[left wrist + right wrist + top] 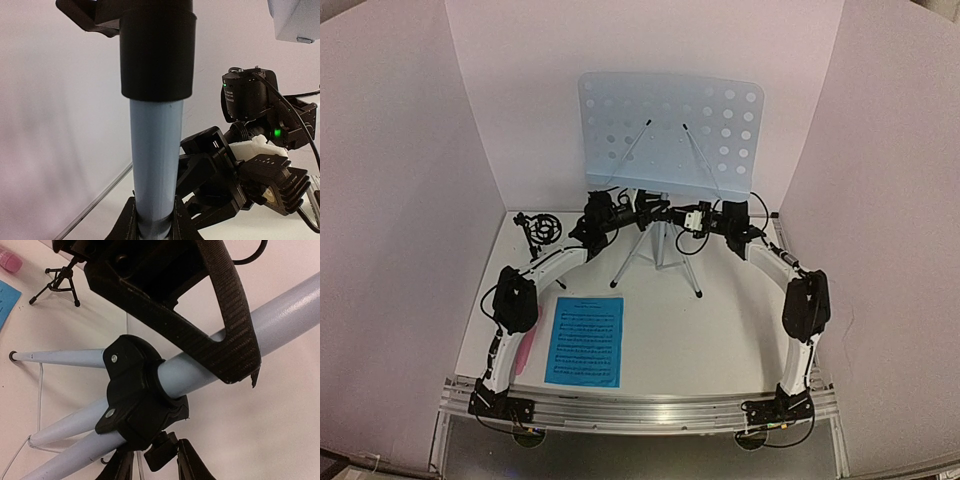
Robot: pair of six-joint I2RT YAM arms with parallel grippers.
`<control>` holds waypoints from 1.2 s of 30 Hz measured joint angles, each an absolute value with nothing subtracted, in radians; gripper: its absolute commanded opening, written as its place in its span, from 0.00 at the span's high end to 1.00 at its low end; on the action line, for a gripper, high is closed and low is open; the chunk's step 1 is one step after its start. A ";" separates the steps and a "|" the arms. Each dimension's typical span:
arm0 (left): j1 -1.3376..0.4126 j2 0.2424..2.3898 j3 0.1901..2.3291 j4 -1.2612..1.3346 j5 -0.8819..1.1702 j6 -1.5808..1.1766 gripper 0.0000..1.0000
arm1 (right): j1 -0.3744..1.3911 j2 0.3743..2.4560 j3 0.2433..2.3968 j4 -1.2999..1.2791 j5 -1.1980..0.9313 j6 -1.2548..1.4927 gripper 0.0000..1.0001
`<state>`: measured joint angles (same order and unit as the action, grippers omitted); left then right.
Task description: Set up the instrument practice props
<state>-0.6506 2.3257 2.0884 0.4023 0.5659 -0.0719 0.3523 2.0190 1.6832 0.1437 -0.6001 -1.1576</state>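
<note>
The pale-blue perforated music stand (670,130) stands upright on its silver tripod at the table's middle back. My left gripper (638,208) is shut on the stand's pole (152,150), with the fingers (122,222) on either side of it. My right gripper (155,467) is closed narrowly round the black clamp knob (160,454) under the tripod collar (135,390). One bright-blue sheet-music page (584,340) lies flat at the front left. The pink microphone (525,352) lies under my left arm. The small black mic stand (540,230) is at the back left. A second page is not visible.
White walls close the table at the back and both sides. The tripod legs (685,270) spread toward the front. A metal rail (640,410) runs along the near edge between the arm bases.
</note>
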 measured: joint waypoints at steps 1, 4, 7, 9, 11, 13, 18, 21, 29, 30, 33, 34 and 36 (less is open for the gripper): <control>-0.651 2.326 2.088 0.402 0.566 -0.072 1.00 | 0.353 2.019 1.682 0.144 -0.599 -1.161 0.73; -0.651 2.326 2.088 0.402 0.566 -0.072 1.00 | 0.354 2.019 1.676 0.153 -0.590 -1.167 0.74; -0.651 2.326 2.088 0.402 0.566 -0.072 1.00 | 0.355 2.016 1.662 0.173 -0.580 -1.173 0.74; -0.651 2.326 2.088 0.402 0.567 -0.072 1.00 | 0.355 2.009 1.651 0.182 -0.575 -1.175 0.75; -0.651 2.326 2.088 0.402 0.570 -0.071 1.00 | 0.355 2.002 1.644 0.183 -0.572 -1.175 0.77; -0.650 2.326 2.088 0.402 0.572 -0.071 1.00 | 0.355 1.999 1.642 0.182 -0.575 -1.172 0.79; -0.649 2.326 2.088 0.400 0.576 -0.071 1.00 | 0.355 1.989 1.642 0.166 -0.580 -1.165 0.83; -0.649 2.325 2.088 0.400 0.577 -0.070 1.00 | 0.355 1.986 1.643 0.160 -0.579 -1.164 0.85; -0.648 2.323 2.088 0.392 0.577 -0.062 1.00 | 0.355 1.998 1.704 0.073 -0.583 -1.145 1.00; -0.647 2.322 2.088 0.391 0.577 -0.061 1.00 | 0.355 2.009 1.731 0.039 -0.590 -1.143 1.00; -0.642 2.322 2.088 0.389 0.578 -0.059 1.00 | 0.353 2.039 1.812 -0.056 -0.611 -1.136 1.00; -0.641 2.322 2.088 0.389 0.580 -0.057 1.00 | 0.352 2.045 1.830 -0.085 -0.618 -1.127 1.00; -0.641 2.322 2.087 0.389 0.584 -0.054 1.00 | 0.345 2.058 1.875 -0.152 -0.649 -1.100 1.00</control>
